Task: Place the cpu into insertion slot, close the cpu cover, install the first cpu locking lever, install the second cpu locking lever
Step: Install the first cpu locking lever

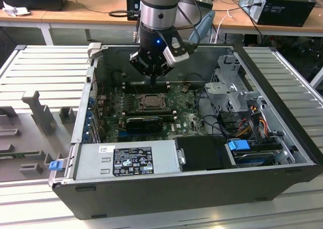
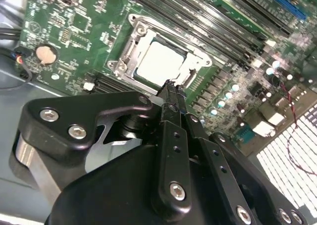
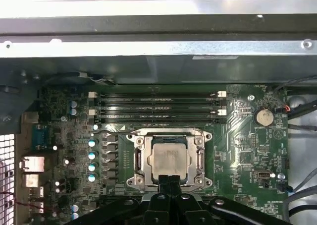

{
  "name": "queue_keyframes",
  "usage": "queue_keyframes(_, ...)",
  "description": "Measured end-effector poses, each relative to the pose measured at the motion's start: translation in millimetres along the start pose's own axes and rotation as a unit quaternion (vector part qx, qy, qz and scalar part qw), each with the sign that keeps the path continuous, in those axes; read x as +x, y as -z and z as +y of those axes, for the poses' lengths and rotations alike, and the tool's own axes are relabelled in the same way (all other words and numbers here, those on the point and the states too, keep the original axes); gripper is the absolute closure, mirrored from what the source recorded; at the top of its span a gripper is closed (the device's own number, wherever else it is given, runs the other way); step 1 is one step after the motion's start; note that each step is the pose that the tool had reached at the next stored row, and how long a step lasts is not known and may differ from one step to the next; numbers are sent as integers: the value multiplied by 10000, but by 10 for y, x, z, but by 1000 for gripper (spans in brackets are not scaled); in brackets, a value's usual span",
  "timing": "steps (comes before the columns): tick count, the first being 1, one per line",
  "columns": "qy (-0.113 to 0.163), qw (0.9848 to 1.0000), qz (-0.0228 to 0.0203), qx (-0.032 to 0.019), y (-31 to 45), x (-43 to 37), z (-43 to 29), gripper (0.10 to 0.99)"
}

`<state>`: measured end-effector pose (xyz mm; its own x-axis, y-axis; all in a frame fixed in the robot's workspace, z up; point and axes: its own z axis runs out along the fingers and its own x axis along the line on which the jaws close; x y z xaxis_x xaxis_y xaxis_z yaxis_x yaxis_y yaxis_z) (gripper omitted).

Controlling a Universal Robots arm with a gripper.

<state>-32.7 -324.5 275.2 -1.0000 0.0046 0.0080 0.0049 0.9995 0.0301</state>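
The small square silver-grey cpu (image 3: 168,158) lies flat on the green motherboard (image 3: 242,160), metal top upward. Its edges run parallel to the long black memory slots (image 3: 158,106), and the thin silver cpu cover (image 3: 139,158) frames it. The black pincer (image 3: 168,181) hangs at the cover's edge, fingertips pressed together, holding nothing.

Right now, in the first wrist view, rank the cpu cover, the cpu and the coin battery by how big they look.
Largest: the cpu cover.
Then the cpu, inside its opening.
Smallest: the coin battery.
All sit at board level, so nearness hardly skews it.
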Motion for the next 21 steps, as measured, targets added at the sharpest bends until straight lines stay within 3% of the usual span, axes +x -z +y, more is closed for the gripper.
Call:
queue_keyframes(3,62,9999,-119,-1,0,0,0,980)
queue_keyframes(5,103,9998,-157,-1,0,0,0,980)
queue_keyframes(16,286,9992,-284,-1,-1,59,0,980)
queue_keyframes(18,287,9991,-315,0,-2,160,-1,980)
queue_keyframes(21,287,9990,-329,-7,-8,305,-2,980)
